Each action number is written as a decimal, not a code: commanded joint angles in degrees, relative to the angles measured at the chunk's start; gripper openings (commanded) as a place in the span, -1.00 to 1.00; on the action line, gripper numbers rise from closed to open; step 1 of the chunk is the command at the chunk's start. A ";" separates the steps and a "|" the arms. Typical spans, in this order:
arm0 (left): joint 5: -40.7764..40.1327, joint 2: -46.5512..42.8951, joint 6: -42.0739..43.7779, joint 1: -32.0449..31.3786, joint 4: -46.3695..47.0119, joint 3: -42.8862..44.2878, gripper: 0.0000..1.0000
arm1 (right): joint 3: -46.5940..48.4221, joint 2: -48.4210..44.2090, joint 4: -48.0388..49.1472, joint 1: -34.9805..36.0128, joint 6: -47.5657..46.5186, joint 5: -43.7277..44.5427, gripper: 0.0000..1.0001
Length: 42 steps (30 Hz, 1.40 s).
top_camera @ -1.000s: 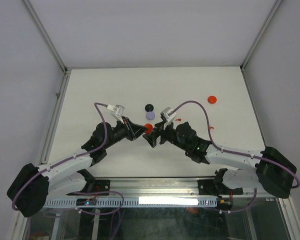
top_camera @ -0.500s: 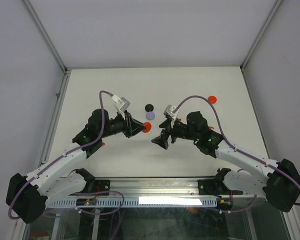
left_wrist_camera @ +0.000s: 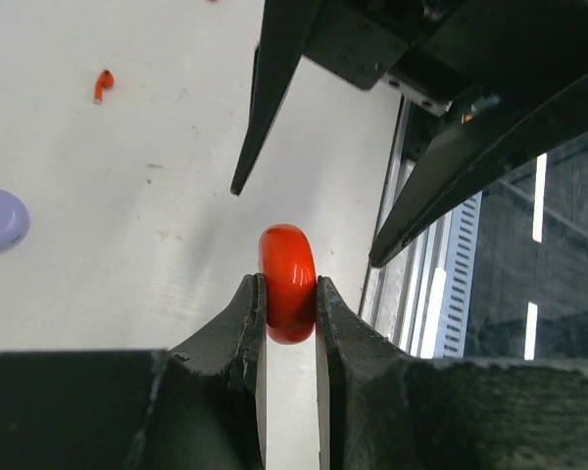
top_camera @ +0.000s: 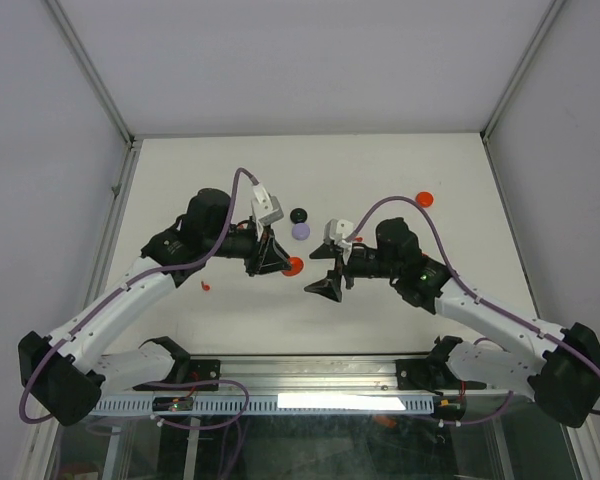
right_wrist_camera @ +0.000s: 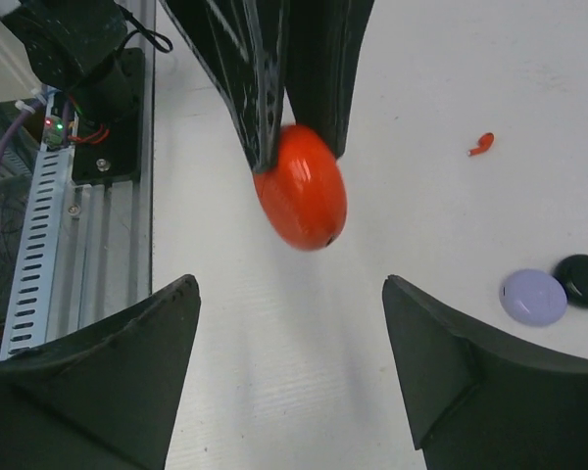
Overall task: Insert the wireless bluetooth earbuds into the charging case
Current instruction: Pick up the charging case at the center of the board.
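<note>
A red round charging case (top_camera: 294, 265), closed, hangs above the table with my left gripper (top_camera: 283, 262) shut on it; its fingers pinch the case's flat sides (left_wrist_camera: 287, 284). My right gripper (top_camera: 318, 270) faces the case from the right, open, with a gap between them. In the right wrist view the case (right_wrist_camera: 301, 191) floats beyond the spread jaws of the right gripper (right_wrist_camera: 289, 294). One red earbud (top_camera: 206, 286) lies on the table on the near side of the left arm. Small red earbuds also show in the wrist views (left_wrist_camera: 102, 84) (right_wrist_camera: 482, 144).
A black disc (top_camera: 299, 215) and a lavender disc (top_camera: 301, 231) lie just behind the grippers. A red disc (top_camera: 424, 199) lies at the back right. The metal rail (top_camera: 310, 375) runs along the near edge, and white walls close in the table.
The right gripper has let go of the red case and drawn back to the right. The left arm has swung toward the back and kept the case, uncovering a red earbud on its near side.
</note>
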 commanded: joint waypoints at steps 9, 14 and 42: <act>5.82 1.11 8.88 -1.17 -6.28 4.22 -1.00 | 9.23 6.72 0.80 -0.19 -3.82 -14.07 0.31; 5.82 0.93 9.22 -1.34 -6.25 4.05 -1.00 | 11.19 9.67 0.22 -0.15 -3.96 -16.98 0.12; -15.00 -20.68 -14.28 -1.63 25.17 -16.96 -0.07 | -4.44 1.98 28.35 -0.90 18.43 0.44 -1.00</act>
